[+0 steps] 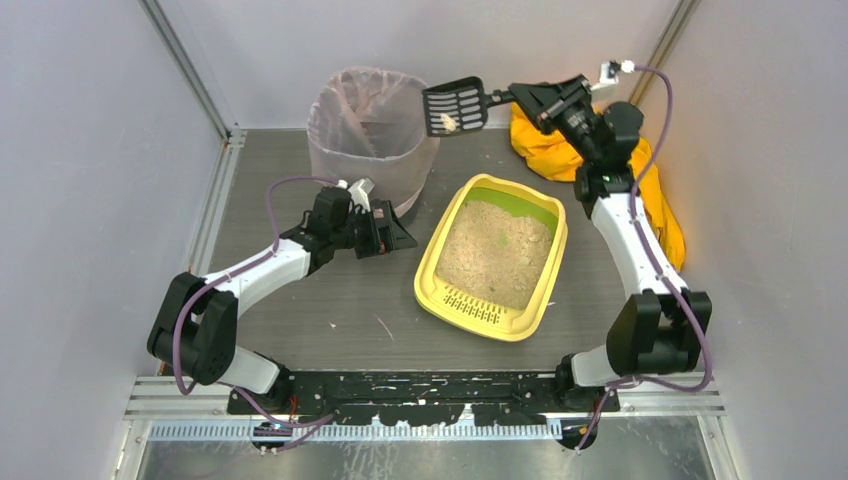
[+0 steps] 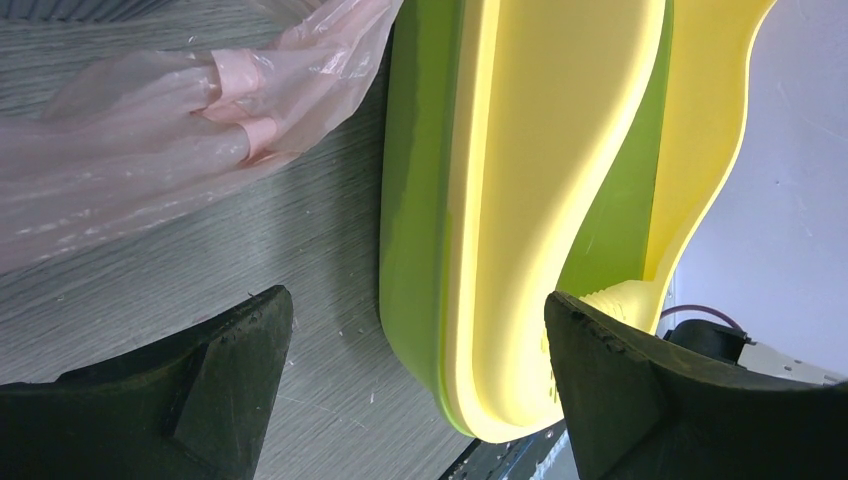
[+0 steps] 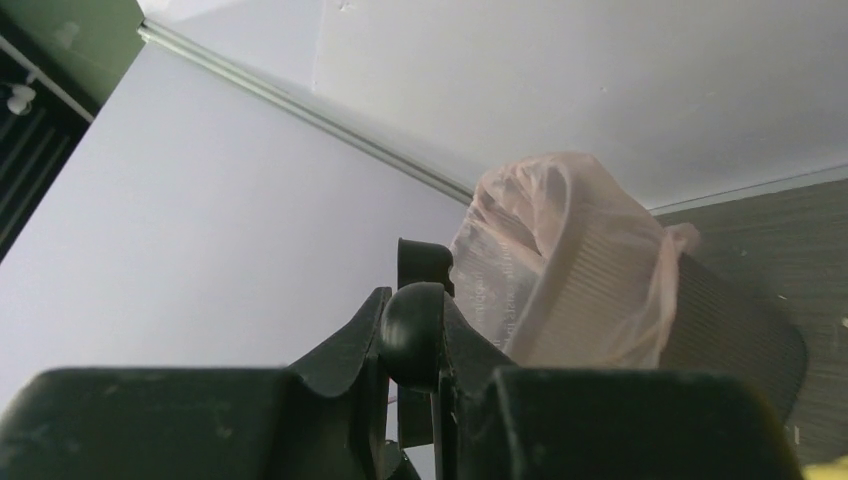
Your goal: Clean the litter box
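Note:
The yellow litter box [image 1: 438, 262] with a green inner rim and beige litter lies mid-table, its slotted ledge toward the arms. My right gripper [image 1: 527, 97] is shut on the handle of a black slotted scoop [image 1: 455, 105], held up beside the rim of the bag-lined bin [image 1: 372, 135]; a pale clump [image 1: 449, 124] rests in the scoop. In the right wrist view the scoop handle [image 3: 412, 330] is pinched between the fingers, the bin [image 3: 620, 300] beyond. My left gripper [image 1: 398, 236] stands open just left of the box, whose corner [image 2: 520, 250] shows between the fingers [image 2: 215, 370].
A crumpled yellow-orange cloth [image 1: 655, 195] lies at the back right behind the right arm. Grey walls close in on both sides. The pinkish bag [image 2: 150, 140] hangs down near the left gripper. Small pale specks dot the table in front of the box.

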`<state>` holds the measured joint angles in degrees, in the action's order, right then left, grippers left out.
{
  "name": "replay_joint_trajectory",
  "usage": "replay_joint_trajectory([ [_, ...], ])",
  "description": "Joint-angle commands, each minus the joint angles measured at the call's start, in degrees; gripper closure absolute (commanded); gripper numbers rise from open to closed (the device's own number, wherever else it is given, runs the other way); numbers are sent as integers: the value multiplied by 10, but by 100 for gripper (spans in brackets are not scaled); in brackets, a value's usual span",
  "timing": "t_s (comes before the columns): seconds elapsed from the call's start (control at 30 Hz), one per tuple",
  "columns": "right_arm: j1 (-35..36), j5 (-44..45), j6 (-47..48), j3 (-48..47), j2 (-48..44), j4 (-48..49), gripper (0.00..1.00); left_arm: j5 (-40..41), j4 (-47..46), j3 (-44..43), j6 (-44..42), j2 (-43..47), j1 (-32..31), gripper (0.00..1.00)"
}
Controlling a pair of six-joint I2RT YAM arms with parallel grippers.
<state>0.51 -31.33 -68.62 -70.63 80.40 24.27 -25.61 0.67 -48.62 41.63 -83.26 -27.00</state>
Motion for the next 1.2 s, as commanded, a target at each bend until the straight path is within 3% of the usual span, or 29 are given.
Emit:
replay_joint_trajectory([
  [0.0, 53, 23, 34, -107, 64, -1, 99, -6, -19, -10, -2, 17, -2, 5],
  [0.1, 82, 32, 59, -165, 114, -12, 99, -3, -20, -9, -4, 17, -2, 5],
  [0.23, 122, 41, 146, -278, 186, -97, 99, -4, -21, -10, -4, 9, -2, 5],
  [0.4, 178, 103, 334, -418, 239, -274, 99, -1, -17, -11, -7, 5, -2, 5],
  [0.57, 243, 171, 477, -539, 285, -386, 99, 1, -15, -15, -10, -2, -2, 4],
  [0.9, 358, 305, 698, -590, 293, -428, 99, 4, -11, -17, -13, -4, -2, 5],
  [1.17, 361, 279, 653, -570, 250, -377, 99, 10, -8, -17, -18, 0, -2, 4],
])
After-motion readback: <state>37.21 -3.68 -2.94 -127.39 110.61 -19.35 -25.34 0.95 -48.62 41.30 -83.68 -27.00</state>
